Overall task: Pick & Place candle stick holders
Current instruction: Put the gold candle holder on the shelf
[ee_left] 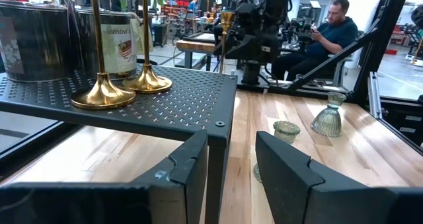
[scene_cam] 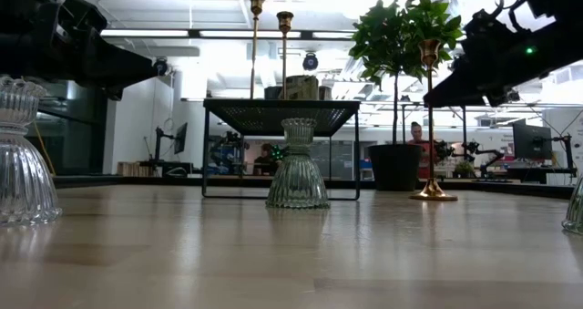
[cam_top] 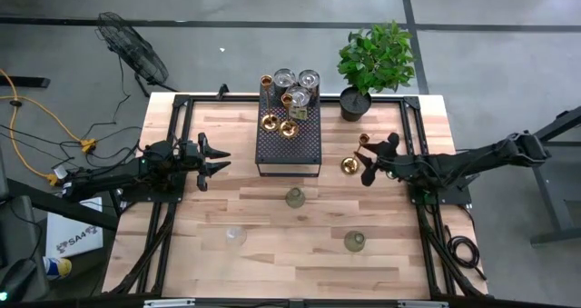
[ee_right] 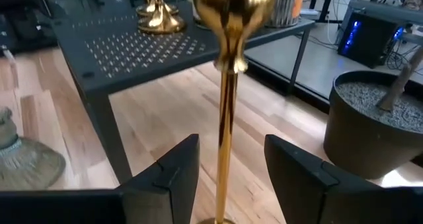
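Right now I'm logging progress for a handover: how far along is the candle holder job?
Done: two brass holders stand on the black box. In hand: right gripper, open, straddles a third brass holder's stem on the table. Left: three glass holders on the table; left gripper waits, open.

A ribbed clear-glass candle holder (scene_cam: 297, 166) is seen near the centre of the frame, standing upright on the pale wooden table (scene_cam: 291, 254). Behind it, a black perforated metal stand (scene_cam: 280, 118) is placed, and two slender brass candlesticks (scene_cam: 285, 54) rise from its top. To the right of centre, a third brass candlestick (scene_cam: 431, 127) stands beside a green plant in a black pot (scene_cam: 399, 90). A second glass holder (scene_cam: 20, 154) is cut by the left edge. Dark arm parts are seen in both upper corners.
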Motion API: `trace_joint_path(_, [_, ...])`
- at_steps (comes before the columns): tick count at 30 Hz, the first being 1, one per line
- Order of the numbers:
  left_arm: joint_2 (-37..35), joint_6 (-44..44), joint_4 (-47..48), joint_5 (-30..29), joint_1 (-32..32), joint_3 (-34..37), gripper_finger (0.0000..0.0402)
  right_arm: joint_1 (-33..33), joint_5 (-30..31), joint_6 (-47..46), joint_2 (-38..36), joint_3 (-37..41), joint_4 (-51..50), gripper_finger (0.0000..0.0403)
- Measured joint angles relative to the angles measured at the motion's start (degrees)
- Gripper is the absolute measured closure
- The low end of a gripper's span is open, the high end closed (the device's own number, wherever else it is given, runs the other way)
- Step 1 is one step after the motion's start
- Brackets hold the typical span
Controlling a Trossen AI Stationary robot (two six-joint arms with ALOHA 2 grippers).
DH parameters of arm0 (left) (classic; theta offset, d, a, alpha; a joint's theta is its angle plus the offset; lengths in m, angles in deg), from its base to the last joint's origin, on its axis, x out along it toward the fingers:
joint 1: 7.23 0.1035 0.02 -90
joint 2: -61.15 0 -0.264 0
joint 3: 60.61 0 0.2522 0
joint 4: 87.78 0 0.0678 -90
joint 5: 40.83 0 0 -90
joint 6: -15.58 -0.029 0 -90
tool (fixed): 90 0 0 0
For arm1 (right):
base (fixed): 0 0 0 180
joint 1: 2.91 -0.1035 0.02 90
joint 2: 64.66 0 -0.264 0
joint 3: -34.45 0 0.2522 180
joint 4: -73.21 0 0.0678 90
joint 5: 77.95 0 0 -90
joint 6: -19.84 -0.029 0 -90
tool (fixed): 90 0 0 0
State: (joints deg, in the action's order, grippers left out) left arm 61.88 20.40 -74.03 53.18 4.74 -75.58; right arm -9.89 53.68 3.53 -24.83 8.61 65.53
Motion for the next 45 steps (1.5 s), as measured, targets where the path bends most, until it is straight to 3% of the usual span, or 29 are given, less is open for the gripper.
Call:
trace_joint_path(7, [0.0, 0.0, 0.0, 0.0, 0.0, 0.0, 0.0277, 0.8, 0.0, -0.1, 0.4, 0.0, 1.2, 0.0247])
trace_joint_path(25, [0.0, 0.0, 0.0, 0.0, 0.0, 0.0, 0.0277, 1.1, -1.7, -0.5, 0.4, 0.0, 4.0, 0.0374])
trace_joint_path(32, [0.0, 0.0, 0.0, 0.0, 0.0, 0.0, 0.0277, 1.1, -1.6, -0.5, 0.4, -0.1, 4.7, 0.0390])
trace_joint_path(39, [0.0, 0.0, 0.0, 0.0, 0.0, 0.0, 0.0277, 1.1, -1.2, 0.1, 0.4, -5.3, -1.7, 0.0393])
trace_joint_path(45, [0.0, 0.0, 0.0, 0.0, 0.0, 0.0, 0.0277, 1.1, -1.7, -0.1, 1.4, -14.6, -12.7, 0.0394])
